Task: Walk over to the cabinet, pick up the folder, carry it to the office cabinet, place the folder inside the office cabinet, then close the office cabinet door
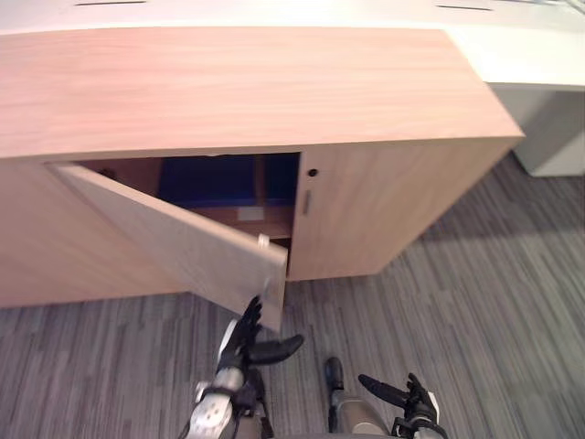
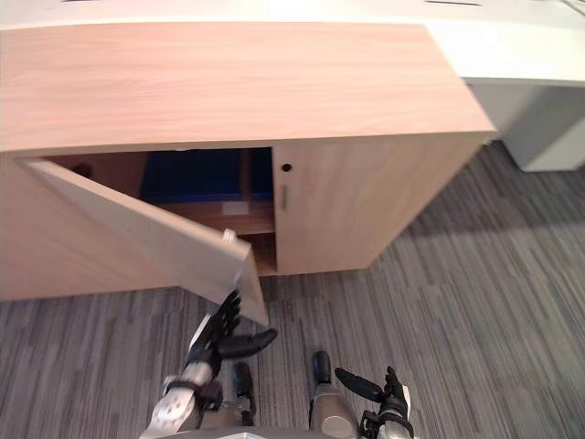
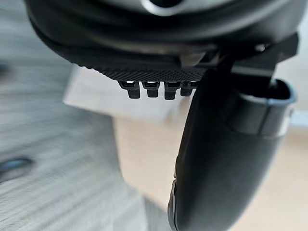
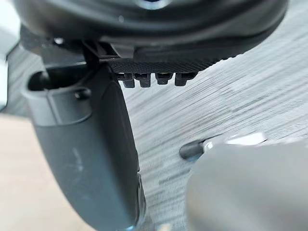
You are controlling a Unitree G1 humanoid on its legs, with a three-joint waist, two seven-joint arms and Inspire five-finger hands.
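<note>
The wooden office cabinet point(image 1: 238, 87) stands ahead with its left door point(image 1: 174, 238) swung half open toward me. Inside, on the upper shelf, lies the blue folder point(image 1: 210, 180), partly hidden by the door and the cabinet top. My left hand point(image 1: 242, 343) is open, its straight fingers up against the door's lower free corner and its thumb spread to the side. In the left wrist view its thumb point(image 3: 216, 159) stands out with nothing in the hand. My right hand point(image 1: 411, 398) hangs low over the carpet, open and holding nothing.
The cabinet's right door point(image 1: 384, 201) is closed, with a keyhole point(image 1: 313, 172) and a small handle point(image 1: 306, 201). A white desk point(image 1: 539, 55) stands behind and to the right. Grey striped carpet point(image 1: 475, 302) covers the floor.
</note>
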